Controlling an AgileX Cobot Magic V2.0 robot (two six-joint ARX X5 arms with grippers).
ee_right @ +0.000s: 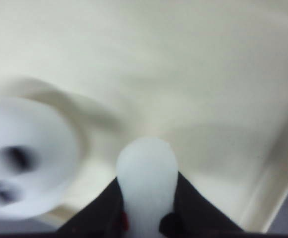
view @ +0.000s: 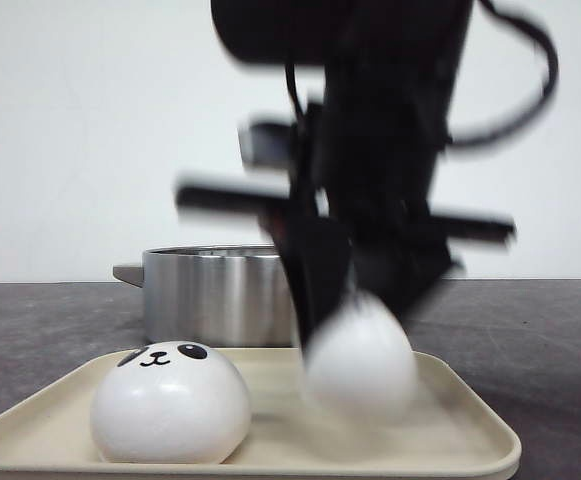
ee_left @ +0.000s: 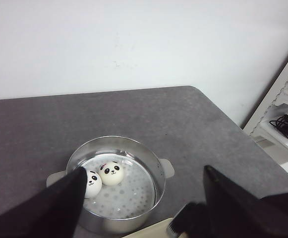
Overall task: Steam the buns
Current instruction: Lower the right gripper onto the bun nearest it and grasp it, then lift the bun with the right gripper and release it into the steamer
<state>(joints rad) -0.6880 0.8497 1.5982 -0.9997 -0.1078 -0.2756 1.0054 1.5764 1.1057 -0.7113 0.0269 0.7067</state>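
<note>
My right gripper [view: 355,310] is shut on a white bun [view: 362,365] and holds it over the cream tray [view: 470,430], blurred by motion. In the right wrist view the bun [ee_right: 147,188] is squeezed narrow between the black fingers [ee_right: 193,208]. A second panda-face bun [view: 170,402] sits on the tray's left part and also shows in the right wrist view [ee_right: 25,158]. Two more panda buns [ee_left: 112,173] [ee_left: 92,182] lie inside the steel steamer pot [ee_left: 156,166]. My left gripper [ee_left: 141,203] is open and empty, high above the pot.
The steel pot [view: 220,295] stands just behind the tray on the dark grey table [view: 40,320]. The table's right edge and a white shelf [ee_left: 287,119] with a black cable show in the left wrist view. A white wall is behind.
</note>
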